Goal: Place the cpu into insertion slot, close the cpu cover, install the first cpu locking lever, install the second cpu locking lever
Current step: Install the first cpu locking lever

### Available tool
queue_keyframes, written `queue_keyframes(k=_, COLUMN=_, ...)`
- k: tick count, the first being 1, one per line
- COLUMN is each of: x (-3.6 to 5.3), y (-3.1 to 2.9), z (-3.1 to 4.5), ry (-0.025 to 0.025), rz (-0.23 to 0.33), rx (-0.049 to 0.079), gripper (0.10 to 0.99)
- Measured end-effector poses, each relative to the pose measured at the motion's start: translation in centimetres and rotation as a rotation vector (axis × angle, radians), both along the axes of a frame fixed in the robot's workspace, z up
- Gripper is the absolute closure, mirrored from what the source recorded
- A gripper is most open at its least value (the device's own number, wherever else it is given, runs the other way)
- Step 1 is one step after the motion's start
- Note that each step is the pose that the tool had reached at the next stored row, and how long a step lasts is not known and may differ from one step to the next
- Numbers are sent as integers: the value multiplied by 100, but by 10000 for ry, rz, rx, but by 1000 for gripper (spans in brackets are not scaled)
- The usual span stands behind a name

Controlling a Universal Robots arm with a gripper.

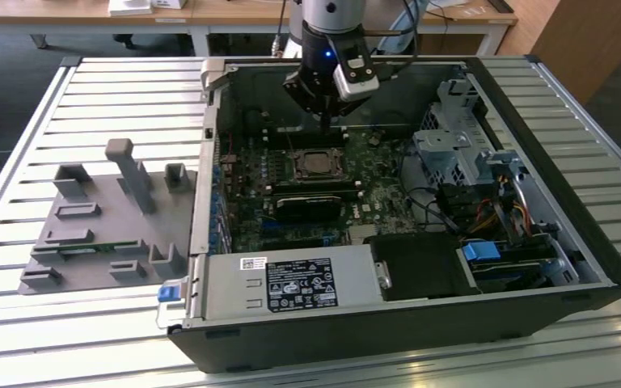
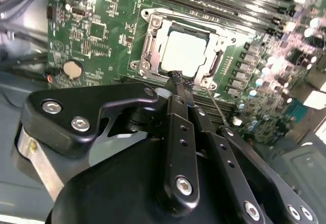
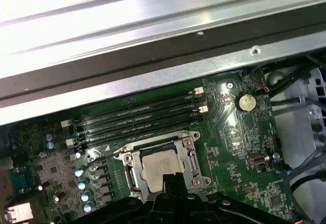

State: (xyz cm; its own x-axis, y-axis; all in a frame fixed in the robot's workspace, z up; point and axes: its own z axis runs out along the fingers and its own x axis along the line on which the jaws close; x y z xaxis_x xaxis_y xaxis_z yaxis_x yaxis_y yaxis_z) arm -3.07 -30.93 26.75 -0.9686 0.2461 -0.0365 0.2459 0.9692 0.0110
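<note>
The cpu [image 2: 183, 51], a dull silver square, lies flat in the insertion slot [image 2: 144, 65] on the green motherboard. It also shows in the first wrist view [image 3: 158, 164] and in the exterior view [image 1: 316, 165]. The cpu cover [image 2: 155, 39] lies down around it as a silvery frame. A thin wire lever [image 2: 216, 107] runs slantwise beside the socket. My gripper [image 2: 177, 76] is shut with nothing seen between its black fingers. Its tip hangs right at the socket's edge, just off the cpu. In the exterior view the gripper [image 1: 327, 125] hangs above the socket's far side.
The open computer case [image 1: 569, 242] walls in the board. A long black block [image 1: 310, 202] and the grey power supply box [image 1: 278, 284] lie nearer than the socket. The memory slots [image 3: 132, 117], a coin battery [image 3: 247, 101] and a drive cage [image 1: 451, 153] stand close. A grey fixture plate [image 1: 106, 226] lies outside.
</note>
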Motion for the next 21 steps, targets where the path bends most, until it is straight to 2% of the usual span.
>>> queue_keyframes(k=13, x=-2, y=0, z=-5, ry=-1, rz=1907, rx=0, gripper=980)
queue_keyframes(k=18, x=-47, y=0, z=-21, ry=1, rz=2148, rx=0, gripper=980)
queue_keyframes(k=21, x=-112, y=0, z=-26, ry=0, rz=2147, rx=1, gripper=980)
